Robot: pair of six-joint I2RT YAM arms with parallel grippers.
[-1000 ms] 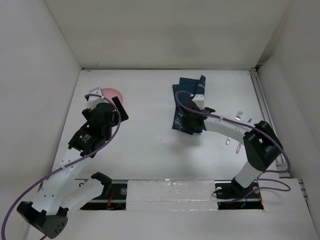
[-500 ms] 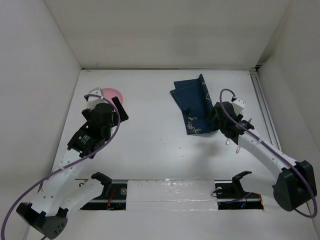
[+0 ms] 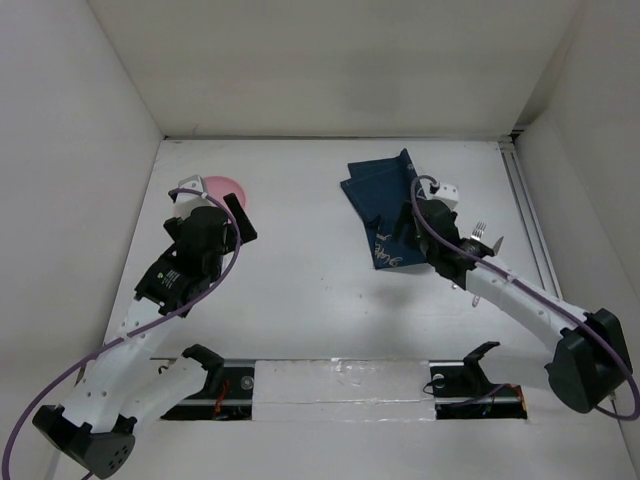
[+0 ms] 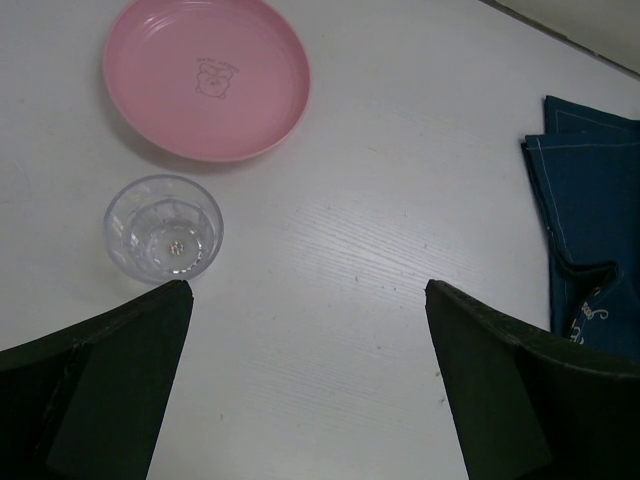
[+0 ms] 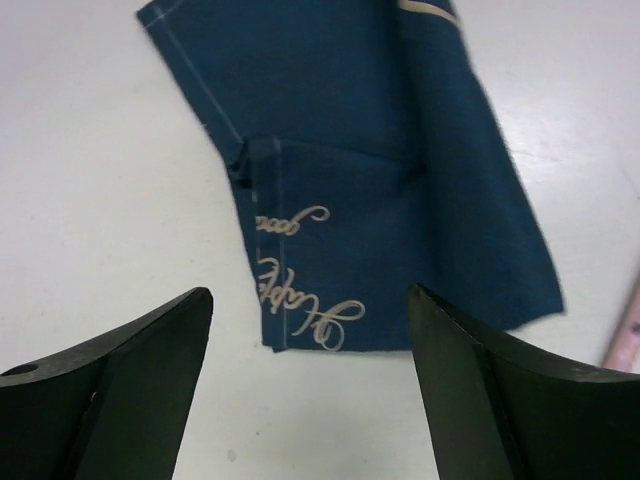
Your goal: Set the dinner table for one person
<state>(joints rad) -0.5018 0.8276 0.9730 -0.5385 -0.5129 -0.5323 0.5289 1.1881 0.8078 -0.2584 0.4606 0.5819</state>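
Right wrist view showed the right claw point(image 5: 307, 300) open and empty over the folded navy cloth point(image 5: 340, 150) lying lengthwise ahead on the tabletop point(image 5: 90, 200).

bright, even, diffuse light from above fills all three views. the large, plain white matte tabletop point(image 3: 300, 270) reads flat and evenly lit, with only faint, soft-edged grey shadows beside the white and black left arm point(image 3: 190, 260) and right arm point(image 3: 500, 290). the white enclosure walls point(image 3: 330, 60) look greyer than the tabletop. in the left wrist view, the round pink plastic plate point(image 4: 205, 75) casts a thin soft shadow along its near rim, and the clear glass tumbler point(image 4: 165, 228) carries small bright glints. the left gripper point(image 4: 307, 295) and right gripper point(image 5: 310, 295) appear as dark, underexposed, blurred wedges at the bottom edges. the navy blue folded cloth point(image 5: 370, 200) looks slightly soft, its pale stitching still visible.
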